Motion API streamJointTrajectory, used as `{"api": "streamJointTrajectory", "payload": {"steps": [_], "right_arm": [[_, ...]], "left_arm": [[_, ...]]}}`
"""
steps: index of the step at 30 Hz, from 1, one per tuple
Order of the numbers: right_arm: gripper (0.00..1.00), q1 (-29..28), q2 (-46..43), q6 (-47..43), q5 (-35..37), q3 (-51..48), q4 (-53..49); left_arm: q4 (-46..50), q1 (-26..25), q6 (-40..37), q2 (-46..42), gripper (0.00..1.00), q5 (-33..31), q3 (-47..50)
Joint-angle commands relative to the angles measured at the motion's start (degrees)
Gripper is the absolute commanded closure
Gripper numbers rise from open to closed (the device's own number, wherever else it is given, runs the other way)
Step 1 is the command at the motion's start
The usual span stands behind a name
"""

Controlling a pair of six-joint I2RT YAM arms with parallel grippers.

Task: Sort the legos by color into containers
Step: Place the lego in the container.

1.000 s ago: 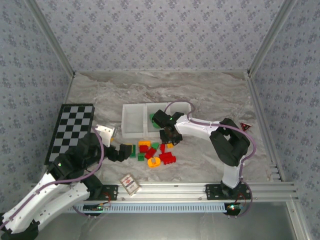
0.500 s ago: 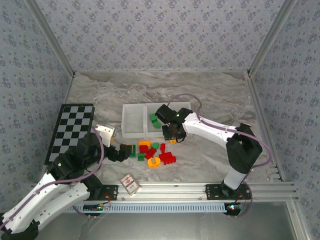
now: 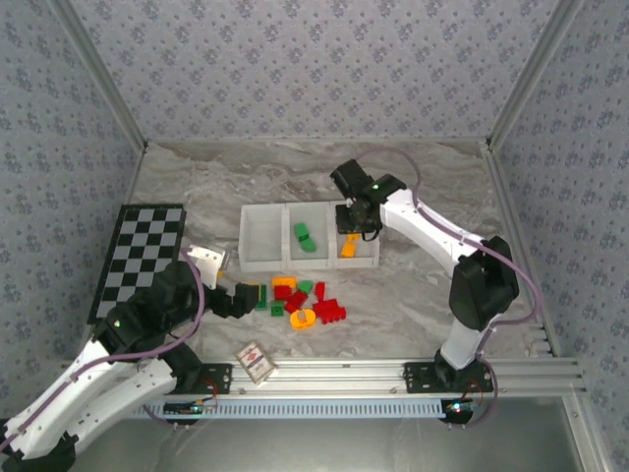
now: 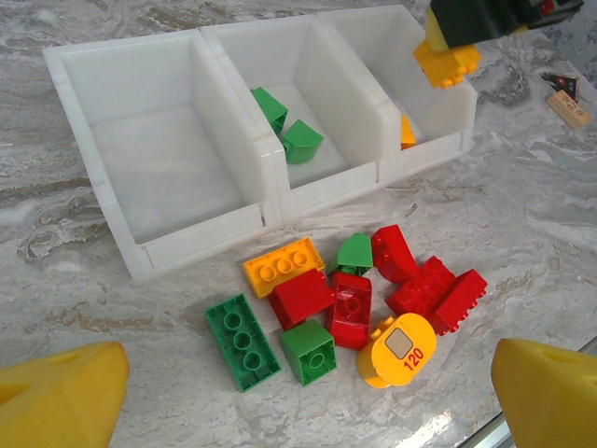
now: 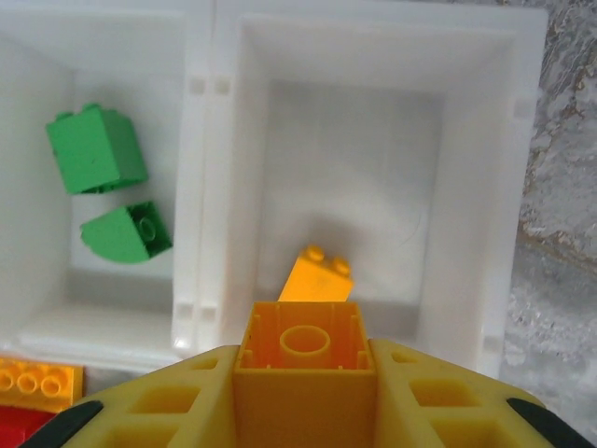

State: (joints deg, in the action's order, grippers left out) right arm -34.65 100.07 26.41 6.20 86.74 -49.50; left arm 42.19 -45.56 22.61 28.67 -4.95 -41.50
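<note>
Over the rightmost bin (image 5: 378, 21), right fingers (image 5: 159, 415) arrived, seemingly gripping an orange brick (image 5: 305, 383).

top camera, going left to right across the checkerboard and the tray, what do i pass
checkerboard → left bin → middle bin holding green legos → right bin holding an orange lego

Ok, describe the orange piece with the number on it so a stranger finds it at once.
Find the white three-bin tray. In front of it lies a loose pile of bricks; the piece sits at the pile's near edge, beside red bricks. It alone is rounded, orange, with a pale label reading 120.
</note>
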Motion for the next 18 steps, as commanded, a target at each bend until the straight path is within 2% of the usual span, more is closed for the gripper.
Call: {"api": "streamJointTrajectory", "payload": {"steps": [1, 13, 18], "right_arm": [[0.64, 2.34, 3.3, -3.28, -2.88, 3.71, -0.03], [0.63, 5.45, 14.27, -3.08, -8.46, 10.91, 2.5], [0.57, 5.83, 15.67, -2.51, -9.42, 10.65, 3.55]], "left_arm": [[-0.88, -0.67, 0.34, 0.16, 0.0, 0.11, 0.11], [-0.8, -0.65, 0.38, 0.29, 0.0, -0.15, 0.1], [-0.73, -0.61, 0.42, 0.34, 0.0, -0.07, 0.1]]}}
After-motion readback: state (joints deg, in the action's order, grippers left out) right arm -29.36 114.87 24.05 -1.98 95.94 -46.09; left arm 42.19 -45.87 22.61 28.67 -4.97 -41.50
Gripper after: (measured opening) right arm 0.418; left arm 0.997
